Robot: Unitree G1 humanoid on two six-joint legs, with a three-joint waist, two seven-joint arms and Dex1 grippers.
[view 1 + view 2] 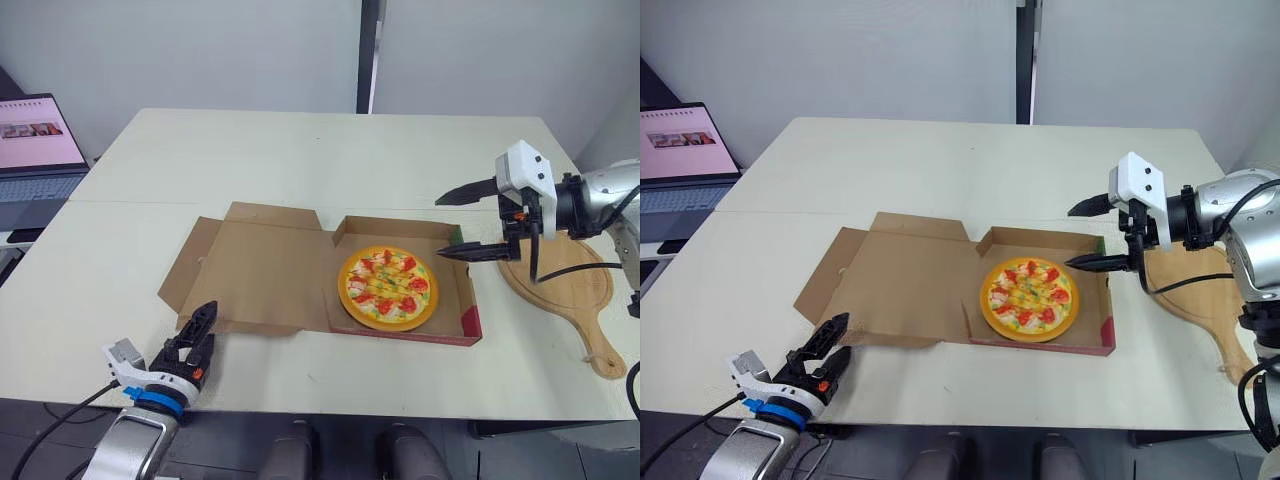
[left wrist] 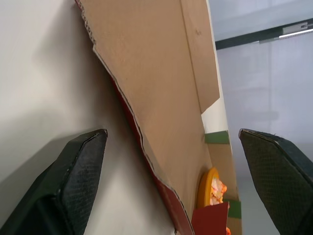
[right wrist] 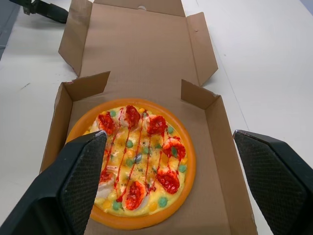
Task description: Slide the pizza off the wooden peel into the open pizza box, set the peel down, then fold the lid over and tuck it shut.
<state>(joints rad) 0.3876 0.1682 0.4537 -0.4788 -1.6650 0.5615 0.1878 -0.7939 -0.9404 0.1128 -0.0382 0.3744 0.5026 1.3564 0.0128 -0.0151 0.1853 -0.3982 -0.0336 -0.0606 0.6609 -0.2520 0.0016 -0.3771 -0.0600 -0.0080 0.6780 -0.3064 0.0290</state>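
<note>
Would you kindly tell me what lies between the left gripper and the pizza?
The box's open lid, flat on the table, separates left gripper and pizza; the left eye view shows it.

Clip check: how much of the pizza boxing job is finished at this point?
Done: the pizza lies in the box, and the peel rests on the table right of it. In hand: the left end effector is open near a front corner of the lid; the right end effector hangs open over the box's right wall. Left: the lid lies flat open, so folding and tucking remain.
</note>
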